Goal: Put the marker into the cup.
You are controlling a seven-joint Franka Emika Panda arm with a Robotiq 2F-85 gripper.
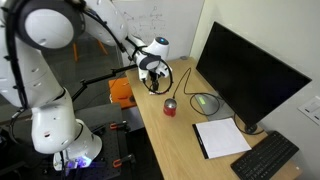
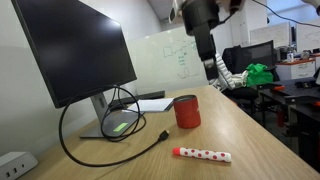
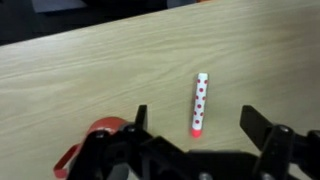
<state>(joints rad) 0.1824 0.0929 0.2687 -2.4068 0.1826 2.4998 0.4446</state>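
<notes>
Gripper [image 3: 197,124]: jaws spread wide, holding nothing, above the desk [image 3: 80,70]. Marker [image 3: 199,103]: lies flat on the desk, in line between the jaws. Cup [image 3: 95,135]: upright, at 8 o'clock from the marker in the wrist view, apart from it

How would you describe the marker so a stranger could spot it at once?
Find the big black monitor on the wooden desk; a small red cup stands in front of it. The marker lies flat on bare wood beside the cup, not touching it. Unlike the black cable nearby, it is a short white stick with red dots and a red tip.
</notes>
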